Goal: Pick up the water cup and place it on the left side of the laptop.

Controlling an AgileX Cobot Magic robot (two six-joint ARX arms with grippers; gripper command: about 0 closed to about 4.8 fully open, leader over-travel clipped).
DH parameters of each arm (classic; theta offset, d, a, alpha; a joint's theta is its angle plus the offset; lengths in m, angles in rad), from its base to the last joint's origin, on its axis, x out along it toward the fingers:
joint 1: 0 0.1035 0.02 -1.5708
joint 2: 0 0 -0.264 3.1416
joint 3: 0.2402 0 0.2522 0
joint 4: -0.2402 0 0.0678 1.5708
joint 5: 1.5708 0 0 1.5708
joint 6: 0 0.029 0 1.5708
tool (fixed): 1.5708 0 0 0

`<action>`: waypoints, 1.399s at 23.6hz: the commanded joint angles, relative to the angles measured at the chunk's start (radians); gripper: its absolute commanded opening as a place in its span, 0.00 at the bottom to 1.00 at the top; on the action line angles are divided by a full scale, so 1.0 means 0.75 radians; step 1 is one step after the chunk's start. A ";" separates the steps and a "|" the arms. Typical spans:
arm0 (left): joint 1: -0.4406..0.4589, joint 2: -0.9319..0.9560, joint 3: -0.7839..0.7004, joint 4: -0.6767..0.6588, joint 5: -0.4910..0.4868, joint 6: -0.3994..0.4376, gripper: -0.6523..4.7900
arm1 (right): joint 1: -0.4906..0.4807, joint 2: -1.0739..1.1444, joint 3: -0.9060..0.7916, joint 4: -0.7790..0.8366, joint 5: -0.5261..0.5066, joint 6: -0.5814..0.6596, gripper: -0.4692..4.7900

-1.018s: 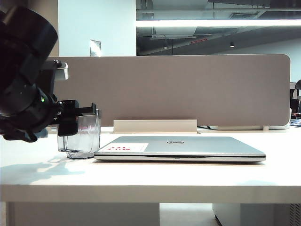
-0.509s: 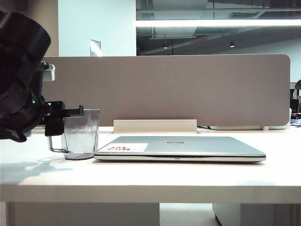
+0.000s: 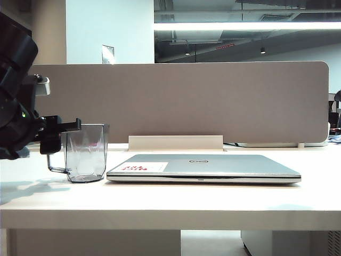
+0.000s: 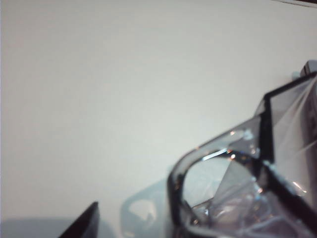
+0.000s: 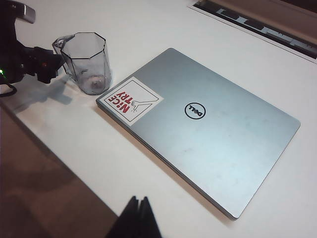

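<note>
The water cup (image 3: pixel 85 152), a smoky clear faceted mug, stands upright on the table just left of the laptop (image 3: pixel 202 165), its handle turned away from the laptop. My left gripper (image 3: pixel 69 126) is at the cup's rim on the handle side, jaws about half open; whether a finger touches the cup I cannot tell. The left wrist view shows the cup (image 4: pixel 292 129) close up, its handle beside my left gripper (image 4: pixel 141 225), with one fingertip (image 4: pixel 86 223) showing. From the right wrist I see the cup (image 5: pixel 89 62), the silver laptop (image 5: pixel 198 124), the left gripper (image 5: pixel 47 64), and my right gripper (image 5: pixel 139 208) shut and empty.
A grey divider panel (image 3: pixel 186 101) runs behind the white table (image 3: pixel 160 202). A cable slot (image 5: pixel 257 20) lies behind the laptop. The table's front edge is close below my right gripper.
My left gripper has swung leftward, away from the laptop. The cup has shifted a little to the left with it and still stands on the table. The right arm has kept still.
</note>
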 commanded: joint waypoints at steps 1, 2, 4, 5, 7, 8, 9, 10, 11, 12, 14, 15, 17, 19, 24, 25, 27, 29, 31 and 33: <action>-0.004 -0.001 0.010 0.017 0.065 0.024 0.50 | 0.000 -0.003 0.003 0.024 0.004 -0.002 0.07; -0.004 -0.002 0.010 0.006 0.107 0.036 0.50 | 0.000 -0.003 0.003 0.024 0.004 -0.002 0.07; -0.004 -0.002 0.010 -0.008 0.150 0.049 0.50 | 0.000 -0.004 0.003 0.024 0.004 -0.002 0.07; -0.004 -0.002 0.010 -0.013 0.150 0.049 0.50 | 0.000 -0.004 0.003 0.024 0.004 -0.002 0.07; -0.004 -0.002 0.010 -0.006 0.144 0.073 0.50 | 0.000 -0.004 0.003 0.024 0.004 -0.002 0.07; -0.003 -0.002 0.010 0.001 0.143 0.073 0.50 | 0.000 -0.004 0.003 0.024 0.004 -0.002 0.07; -0.003 -0.002 0.010 0.009 0.128 0.074 0.50 | 0.000 -0.004 0.003 0.024 0.004 -0.002 0.07; -0.003 -0.002 0.010 0.010 0.117 0.082 0.50 | 0.000 -0.004 0.003 0.024 0.004 -0.002 0.07; -0.002 -0.002 0.010 0.012 0.105 0.103 0.50 | 0.000 -0.004 0.003 0.024 0.004 -0.002 0.07; -0.002 -0.002 0.010 0.013 0.095 0.128 0.50 | 0.000 -0.003 0.003 0.024 0.004 -0.002 0.07; -0.002 -0.002 0.011 0.019 0.054 0.178 0.45 | 0.000 -0.003 0.003 0.024 0.004 -0.002 0.07; -0.001 -0.002 0.014 0.018 0.036 0.187 0.42 | 0.000 -0.003 0.003 0.024 0.004 -0.002 0.07; 0.008 -0.002 0.021 0.020 0.016 0.197 0.40 | 0.000 -0.003 0.003 0.024 0.004 -0.002 0.07; 0.031 -0.002 0.030 0.022 0.022 0.197 0.40 | 0.000 -0.003 0.003 0.023 0.004 -0.002 0.07; 0.058 -0.002 0.049 0.018 0.034 0.197 0.40 | 0.000 -0.003 0.003 0.024 0.005 -0.002 0.07; 0.058 -0.002 0.049 0.014 0.072 0.197 0.40 | 0.000 -0.003 0.003 0.023 0.005 -0.001 0.07; 0.058 -0.002 0.049 0.011 0.092 0.196 0.40 | 0.000 -0.003 0.003 0.023 0.005 -0.002 0.07; 0.058 -0.002 0.049 -0.006 0.092 0.197 0.41 | 0.000 -0.003 0.003 0.023 0.005 -0.002 0.07; 0.058 -0.002 0.049 -0.051 0.104 0.197 0.43 | 0.000 -0.003 0.003 0.023 0.005 -0.002 0.07; 0.058 -0.004 0.049 -0.103 0.115 0.196 0.48 | 0.000 -0.004 0.003 0.023 0.005 -0.002 0.07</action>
